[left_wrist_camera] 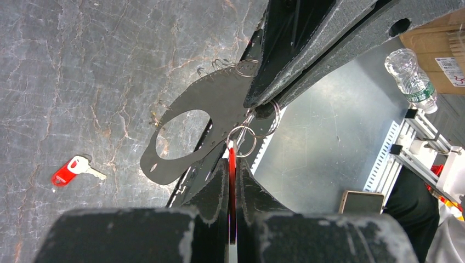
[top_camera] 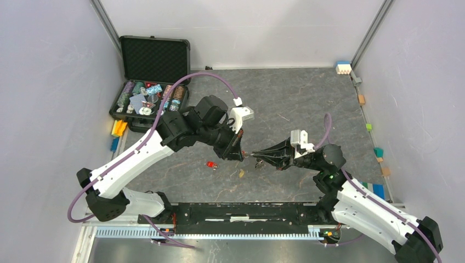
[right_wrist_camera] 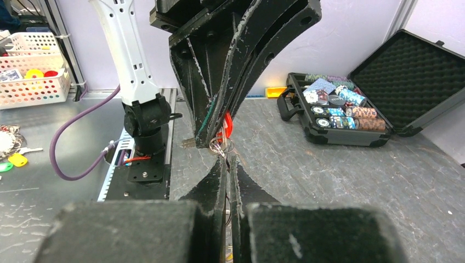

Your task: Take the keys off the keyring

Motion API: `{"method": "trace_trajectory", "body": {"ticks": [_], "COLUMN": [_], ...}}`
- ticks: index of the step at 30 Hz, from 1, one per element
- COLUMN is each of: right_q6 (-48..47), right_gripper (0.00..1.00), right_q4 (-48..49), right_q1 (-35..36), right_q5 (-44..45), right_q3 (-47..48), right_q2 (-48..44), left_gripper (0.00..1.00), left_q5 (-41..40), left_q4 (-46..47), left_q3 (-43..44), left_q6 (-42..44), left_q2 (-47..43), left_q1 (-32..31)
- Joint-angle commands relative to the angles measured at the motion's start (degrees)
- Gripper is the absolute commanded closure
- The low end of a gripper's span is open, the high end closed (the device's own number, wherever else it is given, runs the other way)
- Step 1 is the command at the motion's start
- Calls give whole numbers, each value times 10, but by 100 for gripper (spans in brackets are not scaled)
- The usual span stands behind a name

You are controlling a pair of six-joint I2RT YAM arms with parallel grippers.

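Note:
My left gripper (top_camera: 242,152) (left_wrist_camera: 232,164) is shut on the red head of a key (left_wrist_camera: 232,156) that hangs from a small silver ring (left_wrist_camera: 242,140) on the keyring. The keyring (left_wrist_camera: 211,101) is a dark grey plate with a large hole, held above the table. My right gripper (top_camera: 256,157) (right_wrist_camera: 227,161) is shut on the plate's edge; its fingers (left_wrist_camera: 307,60) come in from the upper right of the left wrist view. The held red key (right_wrist_camera: 227,125) also shows in the right wrist view. A loose red key (top_camera: 211,164) (left_wrist_camera: 68,171) and a yellow-headed key (top_camera: 241,173) lie on the table.
An open black case (top_camera: 154,57) (right_wrist_camera: 351,134) with poker chips stands at the back left. Small coloured blocks (top_camera: 118,129) lie beside it and more line the right edge (top_camera: 378,152). The arm bases and a rail (top_camera: 241,211) run along the near edge.

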Motion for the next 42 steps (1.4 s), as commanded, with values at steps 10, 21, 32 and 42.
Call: {"method": "trace_trajectory", "body": {"ticks": [10,21,32,42], "right_q6": [-27,-42,-57,-54], "right_gripper": [100,100,100,100], "right_q4": [-5,-30,-45,-37], "right_q1": [3,4,4,4], "right_q5": [-47,-55,-38,-30], "right_q3": [6,8,17,25], "right_q2": [-23,-22,-1,17], "left_gripper": [98,98,98,98], "left_q5": [-70,-80,-54,-44], "left_q4": [-17,-18,-18,-24], "left_q3": [33,52,65,64], "left_q6": [39,42,43,48], "left_q2": [-13,-9,6,9], "left_q1": [6,5,5,5]}}
